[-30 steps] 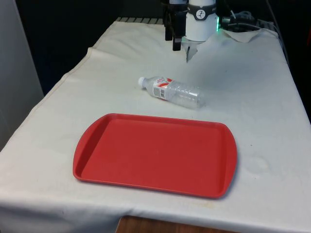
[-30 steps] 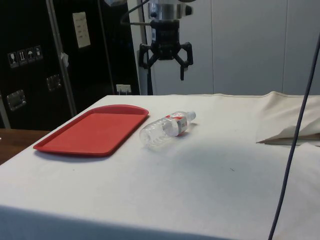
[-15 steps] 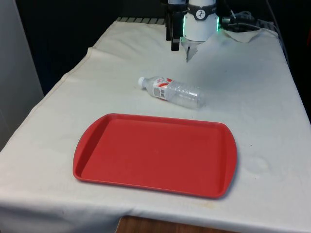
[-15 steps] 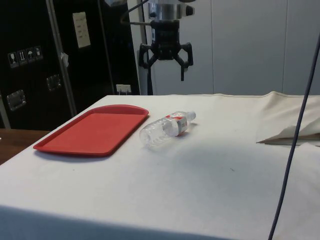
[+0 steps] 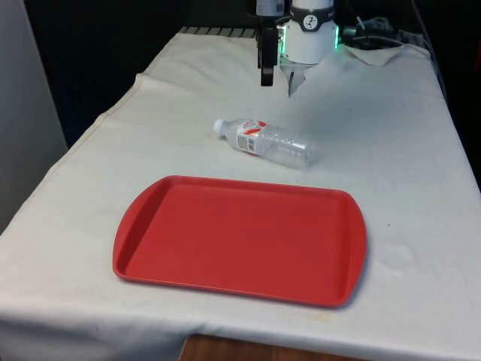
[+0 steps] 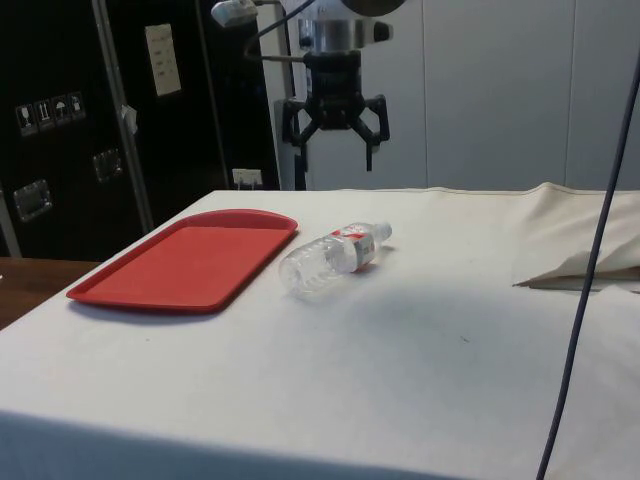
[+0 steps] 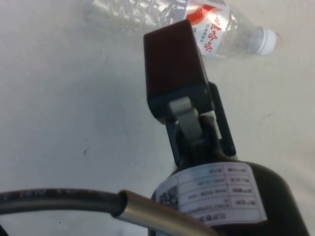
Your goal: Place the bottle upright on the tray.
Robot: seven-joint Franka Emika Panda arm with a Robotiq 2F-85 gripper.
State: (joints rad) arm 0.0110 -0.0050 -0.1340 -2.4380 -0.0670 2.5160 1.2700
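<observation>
A clear plastic bottle [image 5: 267, 143] with a white cap and a red-and-white label lies on its side on the white cloth, cap towards the front view's left. It also appears in the side view [image 6: 334, 258] and the wrist view [image 7: 197, 17]. The red tray [image 5: 240, 241] lies flat and bare nearer the camera, just in front of the bottle; in the side view the tray [image 6: 185, 262] is left of it. My gripper [image 5: 277, 83] hangs in the air beyond the bottle, open [image 6: 335, 152], with nothing between its fingers. One black finger [image 7: 172, 64] points towards the bottle's label.
A rumpled fold of cloth [image 6: 580, 265] lies at the side view's right, and a grey cable [image 6: 592, 240] hangs across that side. More bunched cloth [image 5: 379, 51] lies by the robot's base. The table's edges run along both sides of the front view.
The gripper has come down a little towards the table, still open. The bottle and the tray have not moved.
</observation>
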